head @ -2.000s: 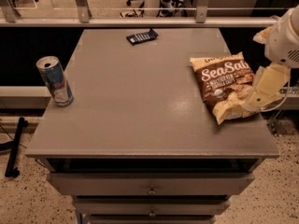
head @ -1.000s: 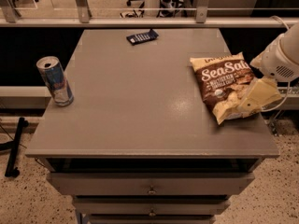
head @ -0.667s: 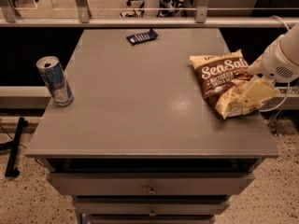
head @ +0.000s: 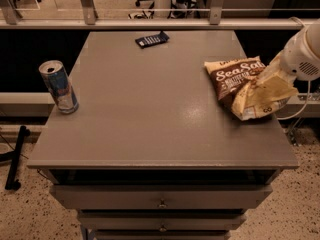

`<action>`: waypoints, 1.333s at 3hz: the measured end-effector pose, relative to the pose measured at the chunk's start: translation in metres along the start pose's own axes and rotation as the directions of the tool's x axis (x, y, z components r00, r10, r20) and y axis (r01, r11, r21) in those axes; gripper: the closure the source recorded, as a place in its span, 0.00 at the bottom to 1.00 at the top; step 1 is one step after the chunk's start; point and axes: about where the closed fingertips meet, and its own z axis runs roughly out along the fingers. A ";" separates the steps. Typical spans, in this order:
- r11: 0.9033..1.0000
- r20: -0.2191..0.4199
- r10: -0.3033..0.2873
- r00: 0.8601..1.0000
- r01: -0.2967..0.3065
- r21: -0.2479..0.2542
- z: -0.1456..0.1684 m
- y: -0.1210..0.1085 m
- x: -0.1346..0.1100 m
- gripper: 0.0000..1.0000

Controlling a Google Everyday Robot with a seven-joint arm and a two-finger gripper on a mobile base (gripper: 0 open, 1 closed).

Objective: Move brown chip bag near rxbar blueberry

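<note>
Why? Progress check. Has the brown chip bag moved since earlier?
Yes, slightly: the brown chip bag drew back from the table front edge; gripper at its right.

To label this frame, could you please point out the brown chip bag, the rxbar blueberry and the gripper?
brown chip bag [head: 231, 80], camera view, on its brown lettered face.
rxbar blueberry [head: 151, 39], camera view, middle of the wrapper.
gripper [head: 264, 85], camera view, its tip, at the bag's right side.
</note>
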 end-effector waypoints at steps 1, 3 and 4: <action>0.999 0.042 -0.029 0.999 0.027 0.046 -0.023 -0.003 -0.016 1.00; 0.995 0.074 -0.041 0.996 0.034 0.090 -0.043 -0.008 -0.025 1.00; 0.994 0.081 -0.051 0.995 0.043 0.101 -0.041 -0.001 -0.029 1.00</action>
